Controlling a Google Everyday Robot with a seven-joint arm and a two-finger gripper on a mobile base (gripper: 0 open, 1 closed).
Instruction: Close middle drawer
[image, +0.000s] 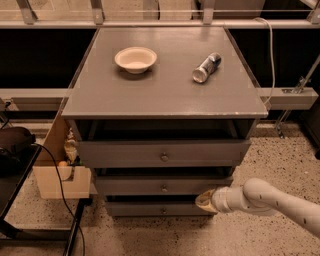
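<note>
Down low on the right, the gripper (205, 200) meets the right end of the middle drawer (150, 186), which sits slightly pulled out beneath the further-out top drawer (125, 152). Whether the gripper is spread or pressed together cannot be told. On the cabinet top (165, 97) rest a bowl (135, 59) and a tipped can (206, 67).

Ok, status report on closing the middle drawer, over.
Gripper low right, at the front of the middle drawer, right of its knob. Drawer looks slightly out, not shut. Nothing seen blocking it.
</note>
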